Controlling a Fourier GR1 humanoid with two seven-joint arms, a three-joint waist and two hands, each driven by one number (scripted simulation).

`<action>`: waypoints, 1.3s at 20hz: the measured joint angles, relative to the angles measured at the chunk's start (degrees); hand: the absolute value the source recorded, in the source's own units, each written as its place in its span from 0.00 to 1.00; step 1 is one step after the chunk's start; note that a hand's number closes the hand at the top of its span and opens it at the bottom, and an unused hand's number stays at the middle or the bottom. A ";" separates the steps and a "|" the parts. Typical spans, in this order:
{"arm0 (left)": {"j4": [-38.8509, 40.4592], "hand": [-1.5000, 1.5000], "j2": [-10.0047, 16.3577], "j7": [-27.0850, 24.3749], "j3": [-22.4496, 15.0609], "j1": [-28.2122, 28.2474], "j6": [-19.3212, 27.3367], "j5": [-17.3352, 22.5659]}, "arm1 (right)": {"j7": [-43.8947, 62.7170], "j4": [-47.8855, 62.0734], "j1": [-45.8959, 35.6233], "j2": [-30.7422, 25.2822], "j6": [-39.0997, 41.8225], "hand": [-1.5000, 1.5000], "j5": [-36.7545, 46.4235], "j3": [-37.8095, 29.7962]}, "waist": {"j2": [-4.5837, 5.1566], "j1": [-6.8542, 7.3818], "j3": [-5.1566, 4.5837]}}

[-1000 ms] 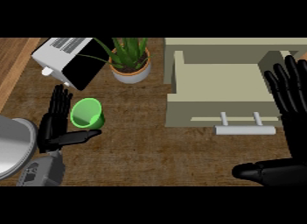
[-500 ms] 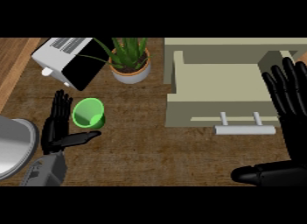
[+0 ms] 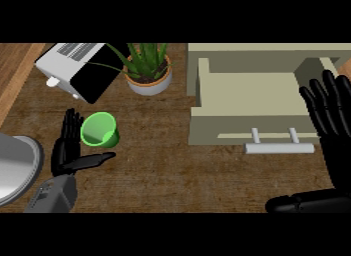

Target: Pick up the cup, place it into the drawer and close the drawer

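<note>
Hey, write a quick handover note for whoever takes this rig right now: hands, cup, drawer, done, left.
Left hand: open, fingers straight, beside the small green plastic cup, not curled round it.
Right hand: open, at the view's right edge, over the beige drawer's right side.
Cup: upright on the brown wooden counter, left of the open drawer.
Done: drawer open. Left: grasp cup, place inside, close drawer.
</note>
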 measured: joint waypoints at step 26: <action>21.10 0.00 1.45 -9.30 2.83 -10.93 -10.04 1.74 | 1.19 0.58 -2.00 0.41 -0.50 0.00 -0.13 -0.05 | 0.19 -0.46 -0.07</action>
